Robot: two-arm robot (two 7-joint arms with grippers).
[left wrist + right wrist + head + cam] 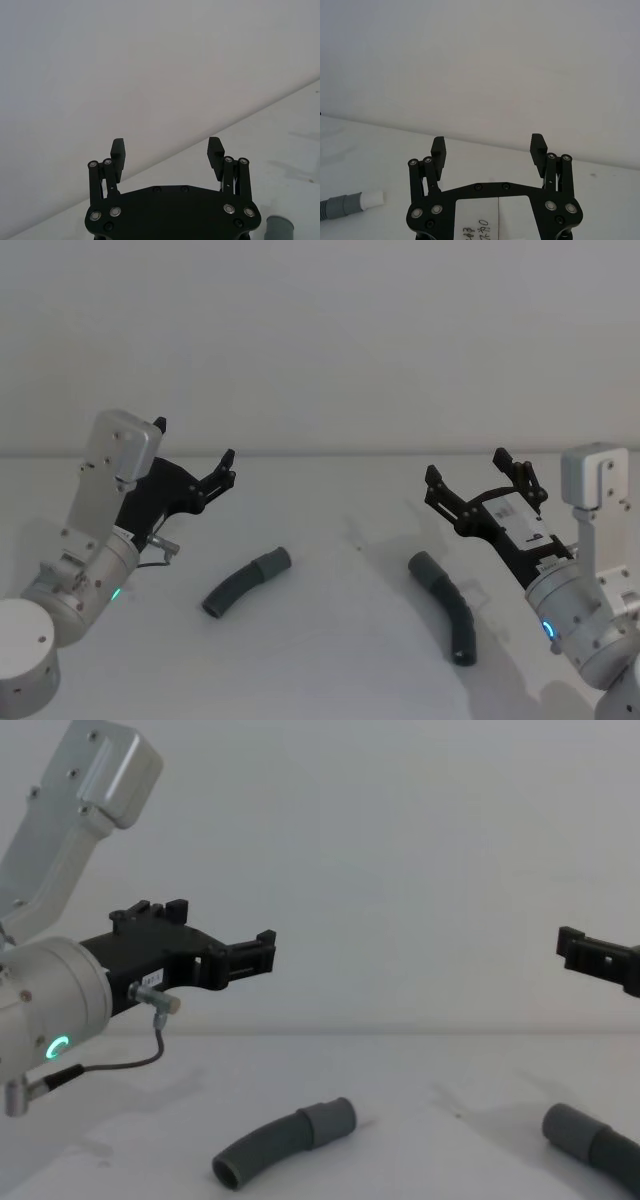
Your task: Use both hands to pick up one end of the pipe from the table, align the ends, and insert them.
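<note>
Head view showed two pipe pieces lying flat on the white counter [330,650], well apart from each other. The left piece [245,581] lay in front of the left hand [195,442]. Its smooth cuff [274,562] pointed toward the middle of the counter. The right piece [449,606] lay just beside the right hand [466,465], and its cuff end [424,567] pointed toward the middle too. Both hands hung in the air above the counter. Each one had its two black fingers [118,150] wide apart, and neither hand held or touched anything.

In the right wrist view a grey cuff with a white tip [371,199] lay on the counter close by. I think it belonged to the left piece, but I could not be sure.

The job looked to be right at the start, with no piece picked up yet. To do this step well, each hand should go down to its own piece. It should grab the bumpy dark part just behind the cuff, not the cuff itself. That way the cuffs would stay bare and free to slide together.

The pipe looked bendy. A grab far from the end would likely let that end droop and wobble.

The fingers should go one on each side of the pipe and get low before they close. If they closed too high, they might just push the piece away. The squeeze should be firm but should not squash the pipe.
</note>
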